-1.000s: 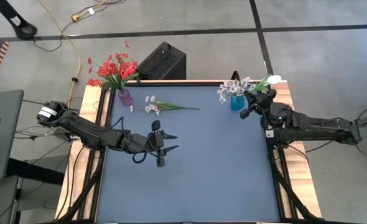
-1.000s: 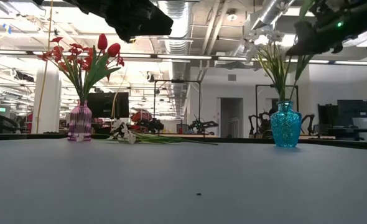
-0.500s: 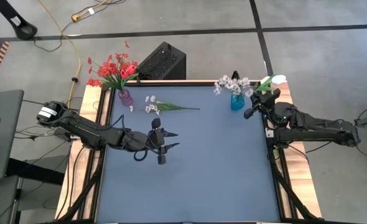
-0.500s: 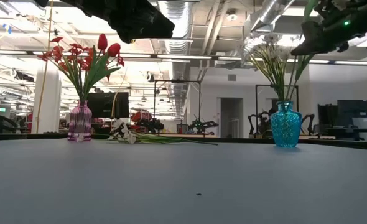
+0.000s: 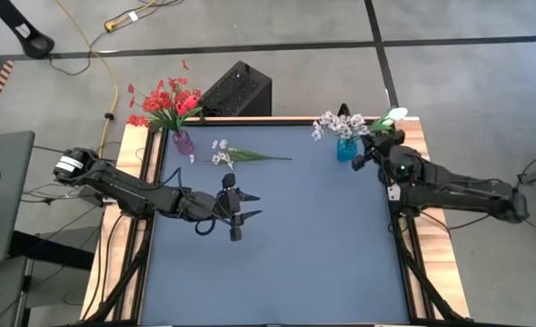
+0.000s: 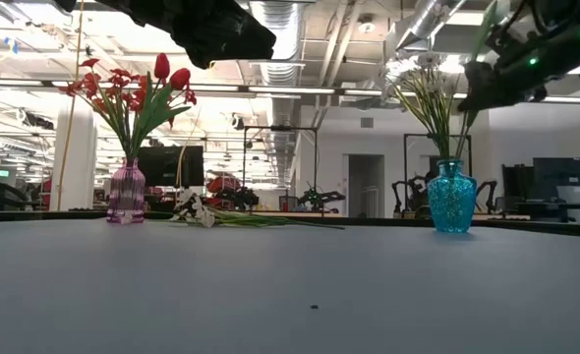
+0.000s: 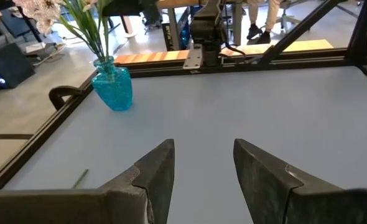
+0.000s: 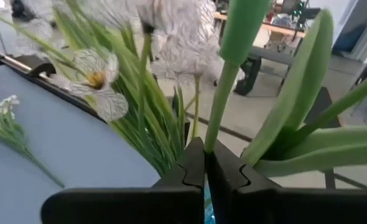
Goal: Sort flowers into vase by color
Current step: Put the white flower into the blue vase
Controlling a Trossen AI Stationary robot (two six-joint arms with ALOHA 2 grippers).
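Note:
A blue glass vase [image 5: 345, 151] [image 6: 452, 198] stands near the table's far right corner with white blooms [image 5: 333, 123] in it. My right gripper [image 5: 368, 153] [image 8: 206, 163] hovers just right of the vase's mouth, shut on a white tulip [image 5: 396, 115]. A purple vase [image 5: 183, 142] [image 6: 126, 191] at the far left holds red flowers [image 5: 164, 98]. One white-bloomed stem [image 5: 239, 155] [image 6: 211, 214] lies flat on the table between the vases. My left gripper [image 5: 238, 210] [image 7: 202, 168] waits open over the table's left middle. My right gripper pinches the white tulip's green stalk [image 8: 212, 140] between its two shut fingers, below the bloom and beside its long leaves [image 8: 308, 124]. The tulip is lifted clear of the table and tilted, its bloom toward the far right corner. Its lower end reaches down into the blue vase's mouth.
A black box [image 5: 238, 90] sits on the floor past the far edge. The table's wooden rim and rail [image 5: 411, 136] run right beside my right gripper. Bare blue tabletop [image 5: 313, 245] spreads across the middle and near side.
My right gripper, holding the tulip, shifted a little toward the right edge, then came back toward the blue vase and sank slightly. The white blooms in the blue vase swung toward the far edge.

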